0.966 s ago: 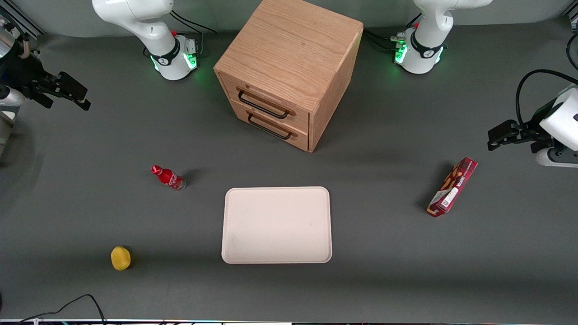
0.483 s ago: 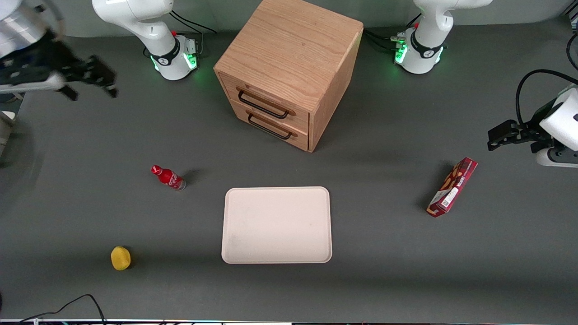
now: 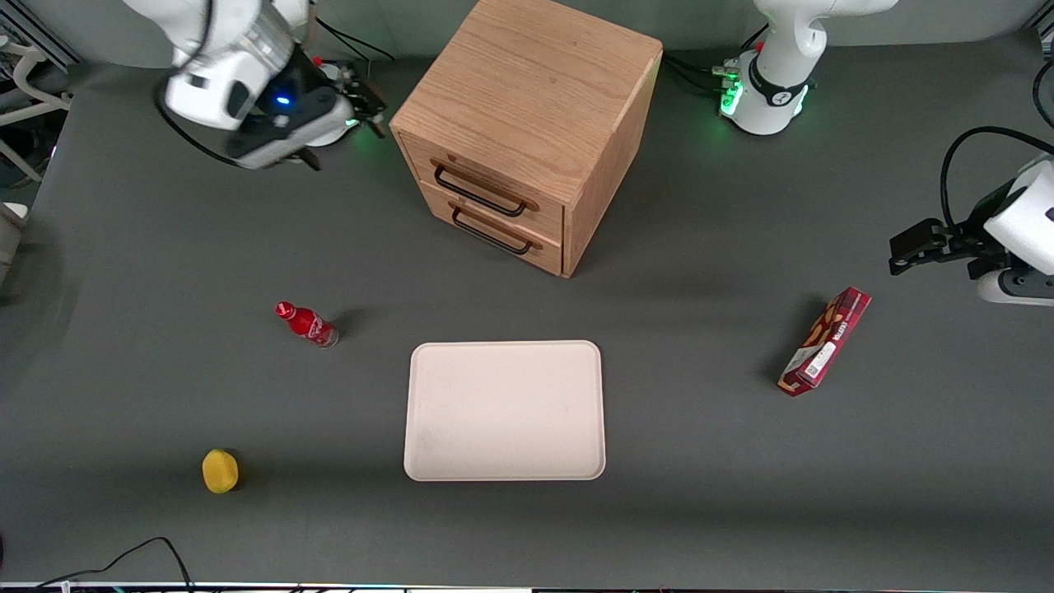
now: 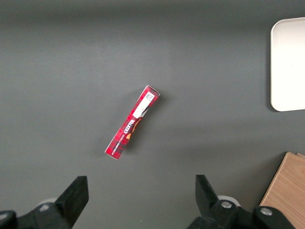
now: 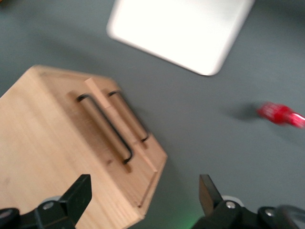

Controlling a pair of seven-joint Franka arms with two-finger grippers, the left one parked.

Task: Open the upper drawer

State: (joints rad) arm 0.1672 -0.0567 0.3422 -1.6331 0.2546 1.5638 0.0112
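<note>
Nothing of the opening itself is done yet: the upper drawer [image 3: 486, 183] sits flush in the face of the oak cabinet [image 3: 535, 91], its front level with the lower drawer [image 3: 494, 229] beneath it, and the gripper [image 3: 362, 86] hangs in the air beside the cabinet's upper edge, toward the working arm's end of the desk [image 3: 165, 387], touching nothing. The wrist view shows the jaws spread wide with only air and the cabinet corner between them. What is left, as I judge it, is the whole job — come down in front of the drawer, close on the bar and pull straight out. The cabinet is a cube of light oak with strong flowing grain on top and plain squared edges; it stands well back on the desk, farther from the front camera than the tray [image 3: 504, 410]. Each drawer carries a long thin handle [image 3: 479, 191] of black metal, a bar bent at both ends and standing off the wood, so there is room to reach around it. The desk is matte dark grey. The tray is smooth, pale, round-cornered — likely plastic. Also lying about: a small red bottle [image 3: 306, 324], a yellow rounded object [image 3: 220, 471] and a slim red carton [image 3: 824, 341].
</note>
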